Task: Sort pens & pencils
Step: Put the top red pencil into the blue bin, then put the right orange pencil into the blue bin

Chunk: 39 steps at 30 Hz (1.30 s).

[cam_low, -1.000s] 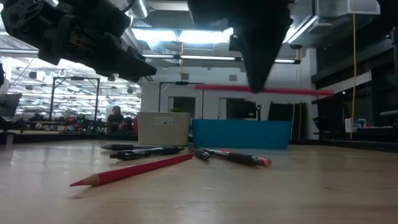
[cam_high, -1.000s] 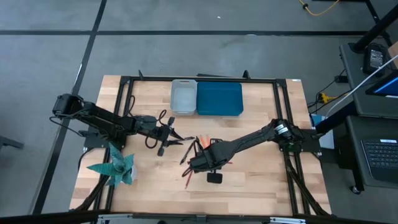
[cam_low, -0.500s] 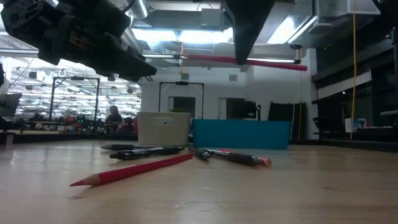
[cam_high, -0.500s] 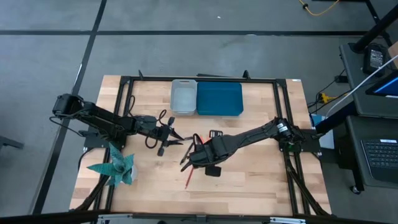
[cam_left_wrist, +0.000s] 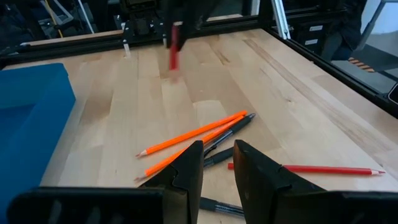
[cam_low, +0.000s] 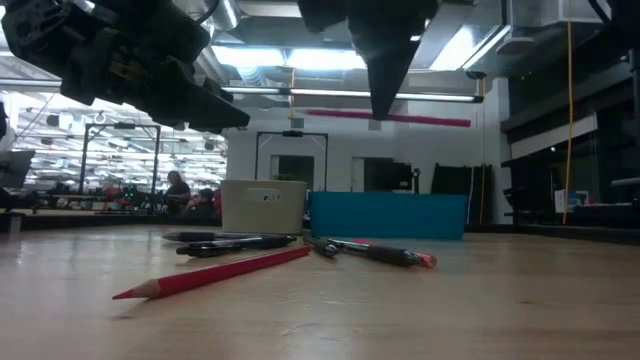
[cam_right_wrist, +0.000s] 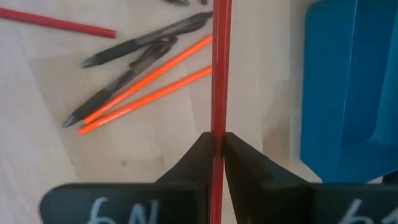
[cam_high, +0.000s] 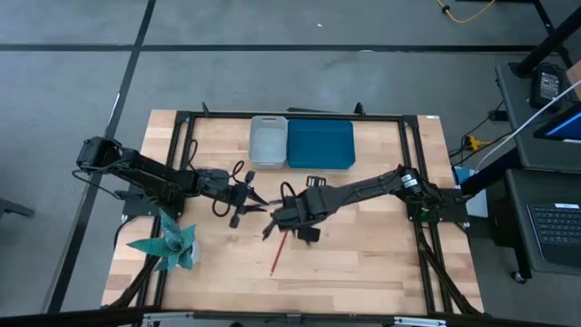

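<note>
My right gripper [cam_right_wrist: 217, 149] is shut on a red pencil [cam_right_wrist: 218, 68] and hovers above the pile in mid-table [cam_high: 292, 216]. In the low view that pencil [cam_low: 400, 117] hangs level, well above the wood. Below it lie two orange pencils [cam_right_wrist: 149, 81] and black pens [cam_right_wrist: 143, 43] flat on the table. A further red pencil [cam_high: 277, 255] lies alone nearer the near edge. My left gripper [cam_left_wrist: 217, 165] is open and hovers left of the pile [cam_high: 245, 195], touching nothing. My right gripper pinches the red pencil partway along its shaft [cam_right_wrist: 218, 134] between both fingers [cam_right_wrist: 202, 155]. The fingers point down from above and lie across the pencil. The pencil is lifted clear and lies about level in the hold [cam_low: 400, 117].
A grey tray [cam_high: 268, 141] and a blue tray [cam_high: 320, 143] stand side by side at the far edge. A teal folded-paper object [cam_high: 168, 243] sits near the left front. Bare wood lies toward the near and right edges. Black frame rails border the table.
My right gripper, shut on the red pencil, has moved toward the far edge and slightly left, from near the lone red pencil to above the pile. The pencil has risen, staying about level. My left arm has kept still.
</note>
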Available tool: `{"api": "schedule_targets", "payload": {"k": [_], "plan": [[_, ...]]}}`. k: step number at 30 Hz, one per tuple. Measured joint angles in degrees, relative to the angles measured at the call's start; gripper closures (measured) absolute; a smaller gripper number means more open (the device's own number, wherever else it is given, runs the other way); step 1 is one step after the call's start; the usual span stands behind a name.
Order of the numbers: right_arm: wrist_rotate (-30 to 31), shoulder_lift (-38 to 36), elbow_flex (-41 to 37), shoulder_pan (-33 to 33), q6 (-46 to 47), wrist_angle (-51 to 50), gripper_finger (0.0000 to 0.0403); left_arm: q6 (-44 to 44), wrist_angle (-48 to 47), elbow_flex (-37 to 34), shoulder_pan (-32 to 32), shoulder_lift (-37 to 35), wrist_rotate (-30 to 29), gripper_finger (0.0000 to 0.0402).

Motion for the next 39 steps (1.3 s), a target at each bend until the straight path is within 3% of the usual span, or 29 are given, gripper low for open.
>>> {"api": "schedule_targets", "payload": {"k": [22, 30, 39], "plan": [[-2.67, 0.00, -1.37, -15.53, -10.36, -1.95, 0.0399, -0.02, -2.60, 0.00, -0.01, 0.00, 0.00, 0.0319], [4.32, 0.00, -1.37, -22.09, -13.14, -1.41, 0.0390, -0.13, -2.75, 0.00, -0.01, -0.02, 0.00, 0.0319], [1.65, 0.00, -1.37, -27.89, -15.71, 2.15, 0.0396, -0.15, -3.13, 0.00, -0.01, 0.00, 0.00, 0.0319]]}}
